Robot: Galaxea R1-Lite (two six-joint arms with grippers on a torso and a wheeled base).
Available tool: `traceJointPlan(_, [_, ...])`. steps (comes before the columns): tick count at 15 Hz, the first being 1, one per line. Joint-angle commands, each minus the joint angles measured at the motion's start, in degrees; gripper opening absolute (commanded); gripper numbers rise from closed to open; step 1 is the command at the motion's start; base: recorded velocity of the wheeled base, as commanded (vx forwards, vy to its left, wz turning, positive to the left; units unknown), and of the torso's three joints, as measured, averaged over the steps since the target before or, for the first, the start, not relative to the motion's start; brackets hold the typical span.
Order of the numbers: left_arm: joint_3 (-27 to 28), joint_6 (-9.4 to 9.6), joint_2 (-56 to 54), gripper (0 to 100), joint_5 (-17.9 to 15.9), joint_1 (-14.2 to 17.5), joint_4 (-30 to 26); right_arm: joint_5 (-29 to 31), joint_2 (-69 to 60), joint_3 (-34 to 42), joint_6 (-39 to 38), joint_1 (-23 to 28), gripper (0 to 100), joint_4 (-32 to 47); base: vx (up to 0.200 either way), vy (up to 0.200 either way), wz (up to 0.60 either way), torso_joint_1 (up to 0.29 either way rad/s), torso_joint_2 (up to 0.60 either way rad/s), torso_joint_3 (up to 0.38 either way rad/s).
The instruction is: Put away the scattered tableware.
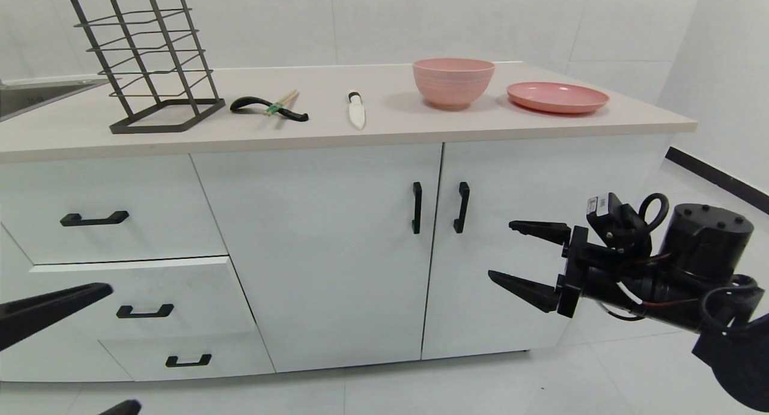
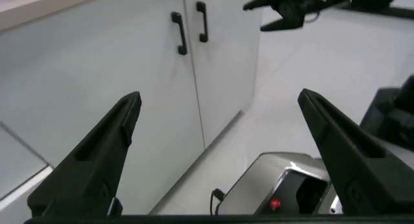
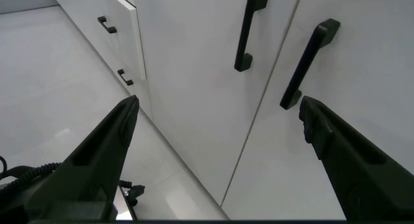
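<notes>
At the pale worktop's (image 1: 384,130) right end, round pink bowl (image 1: 453,81) and flat pink plate (image 1: 557,96), above the nearer right gripper (image 1: 500,250), fingers (image 1: 528,289) wide; left gripper (image 2: 218,98) wide too.

Black end effector (image 1: 500,250), tapered fingers (image 1: 528,290)

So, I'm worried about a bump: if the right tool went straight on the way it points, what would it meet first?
Most likely the white cabinet door, near its black handle: the right tool, open, faces it in the wrist view. How far off is unclear.
</notes>
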State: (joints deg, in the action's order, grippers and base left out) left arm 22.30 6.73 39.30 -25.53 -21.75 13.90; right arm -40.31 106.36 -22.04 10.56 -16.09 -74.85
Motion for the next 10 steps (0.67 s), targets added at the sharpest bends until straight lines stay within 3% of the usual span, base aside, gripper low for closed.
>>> traceJointPlan(1, [3.6, 4.78, 12.4, 100, -1.0, -4.2, 1.3, 0.0, 0.1, -0.3, -1.0, 0.4, 100, 0.0, 0.0, 0.0, 0.0, 0.0, 0.0, 0.0])
traceJointPlan(2, [5.1, 5.84, 16.2, 100, -1.2, -4.6, 3.1, 0.0, 0.2, -0.4, -2.0, 0.8, 100, 0.0, 0.0, 0.0, 0.0, 0.0, 0.0, 0.0])
traceJointPlan(5, [6.7, 6.19, 26.4, 100, -1.6, -4.7, 12.6, 0.1, 1.9, -0.3, -2.4, 2.7, 100, 0.0, 0.0, 0.0, 0.0, 0.0, 0.0, 0.0])
traceJointPlan(10, [8.2, 6.37, 37.2, 100, -8.0, -4.8, 20.2, -2.0, 5.5, -4.8, -2.5, 2.7, 100, 0.0, 0.0, 0.0, 0.0, 0.0, 0.0, 0.0])
